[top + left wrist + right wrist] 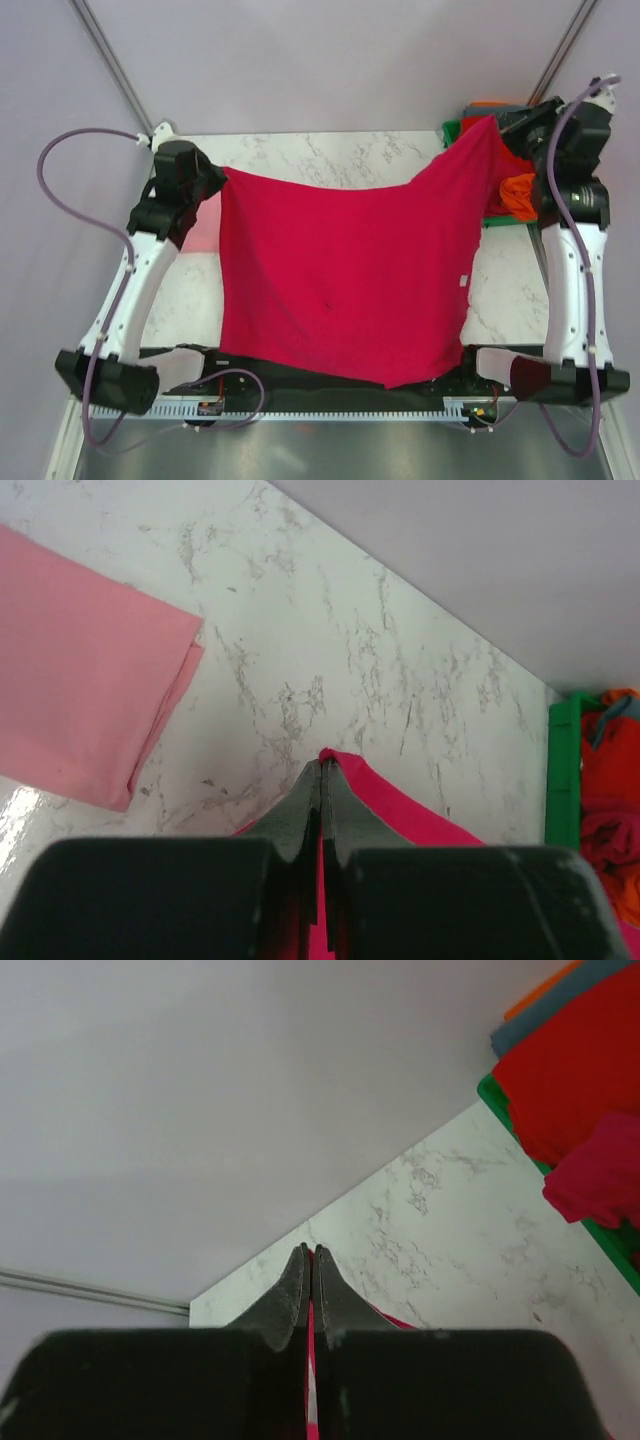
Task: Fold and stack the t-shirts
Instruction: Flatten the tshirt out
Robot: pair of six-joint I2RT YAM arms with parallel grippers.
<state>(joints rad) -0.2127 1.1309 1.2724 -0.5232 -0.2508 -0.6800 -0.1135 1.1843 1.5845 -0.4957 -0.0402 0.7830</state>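
Left pincer (322, 768) and right pincer (311, 1255) are each clamped on a corner of the deep crimson cloth t-shirt (350, 270), held spread above the white marbled desk (330, 150). Because only thin pinches are gripped, a corner could be lost, or the hem bunched at the near edge.

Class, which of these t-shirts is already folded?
The light pink t-shirt, a flat rectangle on the table. The crimson t-shirt hangs spread between left claw and right claw; others are heaped in the green bin.
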